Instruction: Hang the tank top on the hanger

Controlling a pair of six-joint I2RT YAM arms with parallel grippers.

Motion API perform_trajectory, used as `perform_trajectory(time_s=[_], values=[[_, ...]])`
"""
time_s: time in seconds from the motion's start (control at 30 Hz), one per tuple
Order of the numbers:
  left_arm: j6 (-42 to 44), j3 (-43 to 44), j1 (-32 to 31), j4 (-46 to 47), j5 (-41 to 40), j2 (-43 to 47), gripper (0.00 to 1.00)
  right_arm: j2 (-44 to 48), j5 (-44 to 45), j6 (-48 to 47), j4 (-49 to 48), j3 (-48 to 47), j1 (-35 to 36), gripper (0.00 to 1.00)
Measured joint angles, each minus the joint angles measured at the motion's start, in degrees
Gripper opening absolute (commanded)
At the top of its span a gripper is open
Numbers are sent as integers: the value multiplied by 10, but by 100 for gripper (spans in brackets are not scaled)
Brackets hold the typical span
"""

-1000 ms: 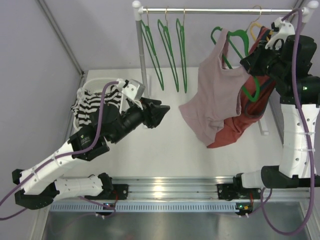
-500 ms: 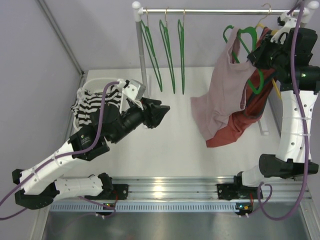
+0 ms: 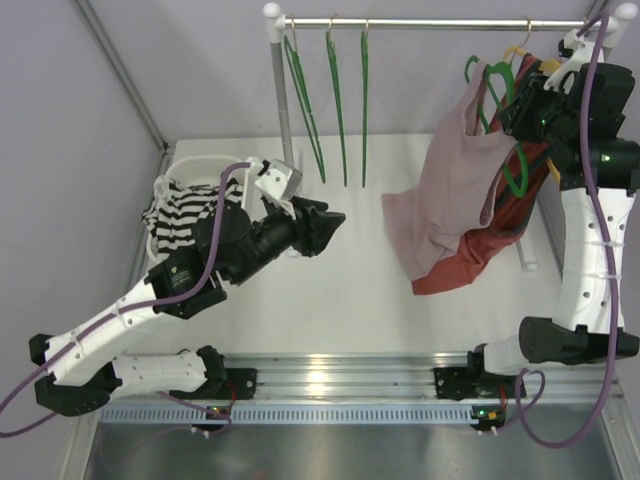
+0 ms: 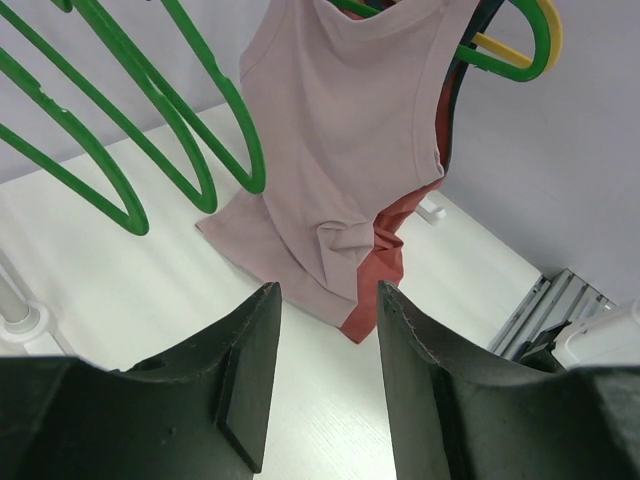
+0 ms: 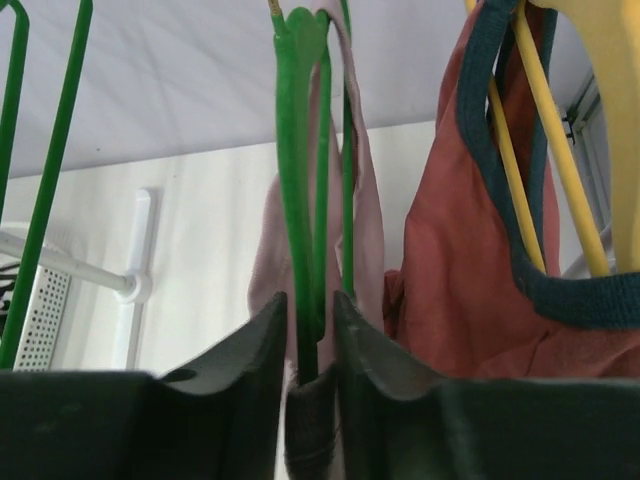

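Right gripper [image 5: 311, 345]: jaws narrow, clamped on the hanger [image 5: 298, 150], with the tank top [image 3: 455, 190] draped over it. Both have been carried closer to the rail [image 3: 420, 21] than a second ago. Left gripper [image 4: 328, 370]: held wide, empty, well apart from the rail.

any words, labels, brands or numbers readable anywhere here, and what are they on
None can be read.
The tank top, the hanger, the red top and the rail show no print, tag or number, and nothing else in view bears a legible marking.
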State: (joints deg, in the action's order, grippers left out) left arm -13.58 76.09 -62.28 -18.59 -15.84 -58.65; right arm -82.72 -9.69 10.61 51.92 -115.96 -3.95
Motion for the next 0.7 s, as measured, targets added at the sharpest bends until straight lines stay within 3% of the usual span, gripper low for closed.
perform_trajectory(time_s=[0.2, 0.4, 0.7], values=[[0, 0, 0, 0, 0, 0, 48, 28, 11, 2, -5, 5, 0, 50], [0, 0, 0, -3, 0, 0, 48, 67, 21, 7, -3, 5, 0, 65], [-2, -4, 0, -15, -7, 0, 48, 163, -13, 26, -4, 72, 13, 71]])
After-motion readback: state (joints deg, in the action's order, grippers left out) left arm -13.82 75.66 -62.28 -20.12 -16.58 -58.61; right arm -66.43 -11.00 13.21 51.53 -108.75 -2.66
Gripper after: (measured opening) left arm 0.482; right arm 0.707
